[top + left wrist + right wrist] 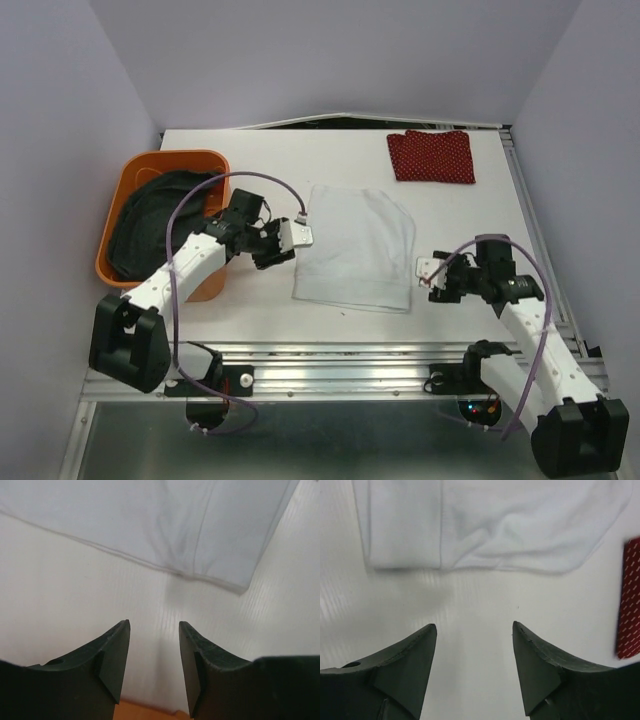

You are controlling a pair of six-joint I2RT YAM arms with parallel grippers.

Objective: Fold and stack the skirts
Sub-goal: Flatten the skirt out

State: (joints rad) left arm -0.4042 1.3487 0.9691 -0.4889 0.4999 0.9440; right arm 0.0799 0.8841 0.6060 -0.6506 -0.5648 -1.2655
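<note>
- At the middle of the table (250, 165), the white skirt (358, 248) lies flat in a rough trapezoid. A seam or fold line crosses it. Whether it has already been folded once cannot be settled.
- Beyond the white skirt and to its right, well apart, the red skirt (431, 156) lies as a compact rectangle. It is judged to be folded and serving as the base of the stack.
- Left of the white skirt, the dark grey skirt (155, 215) sits bundled inside the orange basket (135, 168), not yet taken out.
- Left gripper (300, 236): just beside the white skirt's left edge, jaws spread and empty. Its wrist view shows bare table between the fingers, with the hem just ahead.
- Right gripper (425, 270): just off the white skirt's near right corner, jaws spread wide and holding nothing.
- Progress, as judged: one garment of three is finished. The white skirt remains to be folded and set on the red one, and the grey skirt has had no work at all.
- Obstructions: nothing lies between either gripper and the white cloth.
- The left arm's purple cable (200, 195) loops over the basket beside the white skirt. It could snag when the grey skirt is fetched, and the basket wall will call for a lift.
</note>
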